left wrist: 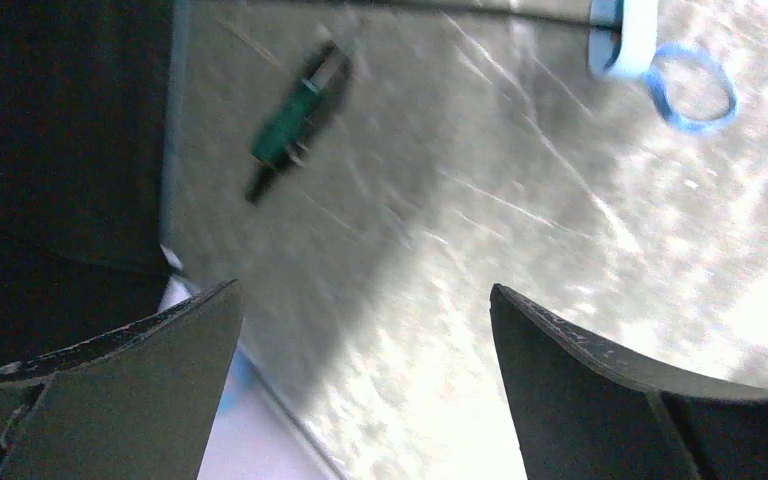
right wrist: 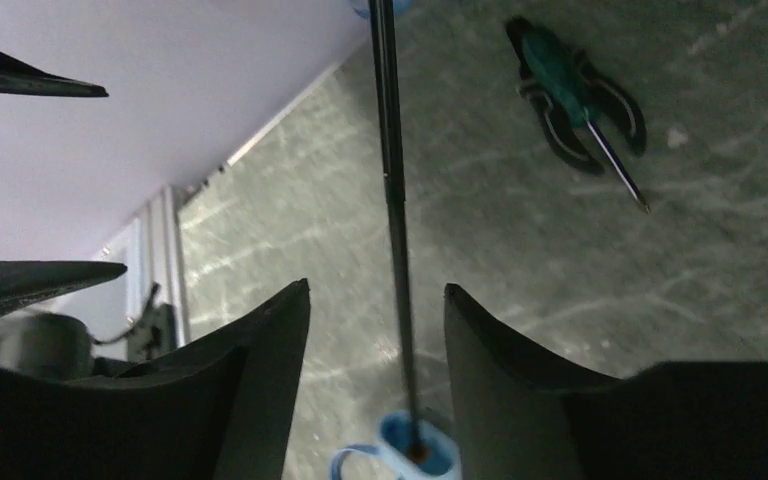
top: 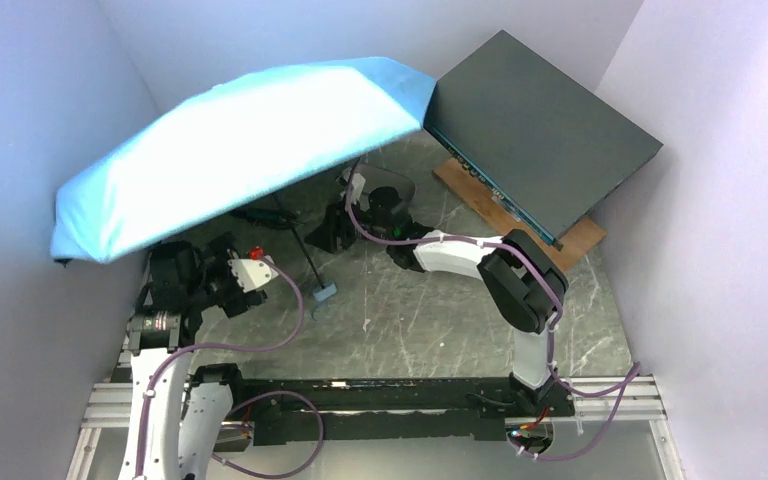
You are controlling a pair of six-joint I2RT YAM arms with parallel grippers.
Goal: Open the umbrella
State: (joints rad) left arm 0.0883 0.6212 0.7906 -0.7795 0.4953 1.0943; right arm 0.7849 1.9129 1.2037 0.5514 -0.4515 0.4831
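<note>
- right claw [right wrist: 377, 292] is part open, the thin black shaft [right wrist: 392, 180] running between its fingers with a gap on each side, ungripped.
- light-blue handle [right wrist: 415, 452] shows low between those fingers; a green screwdriver [right wrist: 568, 95] lies beyond, to the right.
- right arm reaches forward under the umbrella [top: 240, 150], whose canopy is spread open above the claw.
- left claw [left wrist: 360, 300] gapes wide, holding nothing.

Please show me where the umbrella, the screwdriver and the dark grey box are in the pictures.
umbrella [top: 250, 150], top view, middle of the blue canopy.
screwdriver [right wrist: 552, 75], right wrist view, green handle.
dark grey box [top: 545, 130], top view, middle of its flat top.
</note>
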